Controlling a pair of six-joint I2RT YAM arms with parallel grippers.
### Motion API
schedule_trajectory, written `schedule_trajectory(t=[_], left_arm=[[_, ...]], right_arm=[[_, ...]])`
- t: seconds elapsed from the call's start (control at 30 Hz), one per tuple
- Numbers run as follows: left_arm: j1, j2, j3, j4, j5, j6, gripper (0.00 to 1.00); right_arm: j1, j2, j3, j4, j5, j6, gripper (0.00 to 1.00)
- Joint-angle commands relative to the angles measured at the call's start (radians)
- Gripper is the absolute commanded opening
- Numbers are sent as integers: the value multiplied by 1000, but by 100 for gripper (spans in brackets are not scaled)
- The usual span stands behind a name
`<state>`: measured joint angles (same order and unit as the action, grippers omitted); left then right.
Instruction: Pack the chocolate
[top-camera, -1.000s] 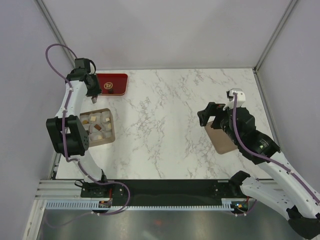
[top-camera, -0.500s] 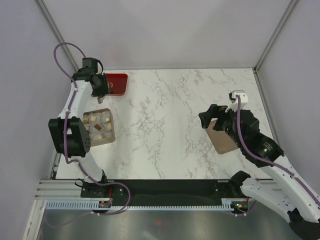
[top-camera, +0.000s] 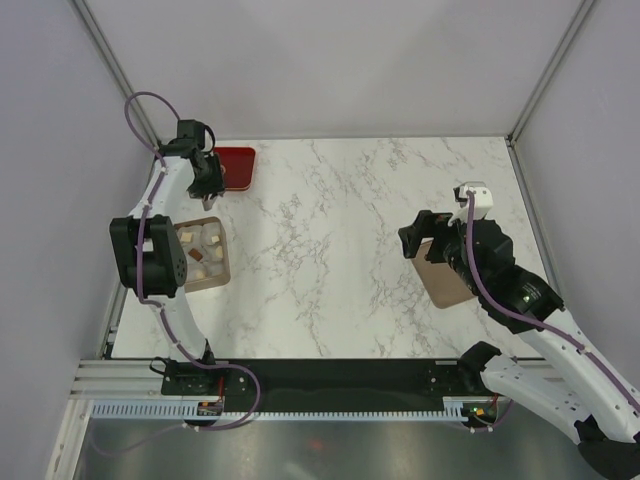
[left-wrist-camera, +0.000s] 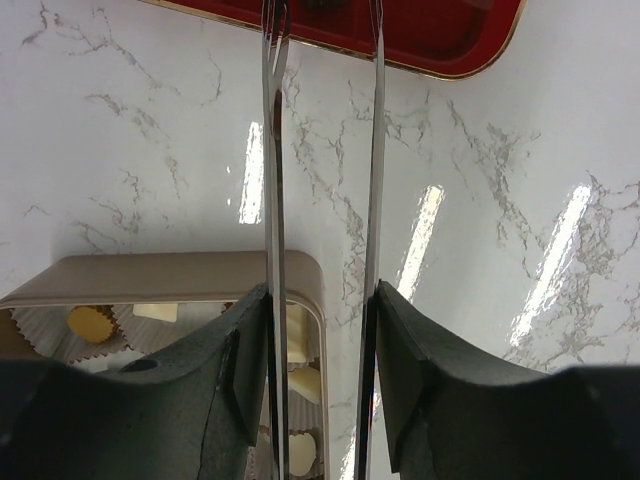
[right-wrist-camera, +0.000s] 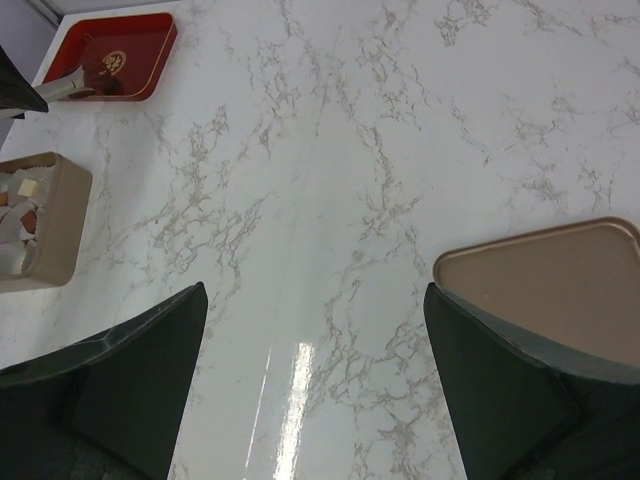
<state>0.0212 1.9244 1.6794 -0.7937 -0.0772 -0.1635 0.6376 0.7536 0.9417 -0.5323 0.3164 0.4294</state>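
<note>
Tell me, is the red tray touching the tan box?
Apart. The left wrist view shows a strip of bare marble table between the red tray and the tan box.

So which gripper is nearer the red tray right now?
Left. The left gripper reaches over the red tray's edge; the right gripper hangs far across the table, beside the tan lid.

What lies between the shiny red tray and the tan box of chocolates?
Nothing but bare white marble tabletop; the left wrist view shows it.
</note>
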Motion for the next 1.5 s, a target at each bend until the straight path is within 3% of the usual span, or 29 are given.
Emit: schedule_trajectory(t=[0.0, 1.1, 1.47], left_arm=[[-1, 21, 59, 31, -38, -7, 51], [-39, 105, 112, -2, -68, 28, 44], [-47, 110, 218, -47, -108, 21, 40]], right_arm=[[4, -11, -7, 9, 32, -12, 98], [4, -30, -20, -5, 67, -20, 98], [4, -19, -14, 11, 81, -43, 98]])
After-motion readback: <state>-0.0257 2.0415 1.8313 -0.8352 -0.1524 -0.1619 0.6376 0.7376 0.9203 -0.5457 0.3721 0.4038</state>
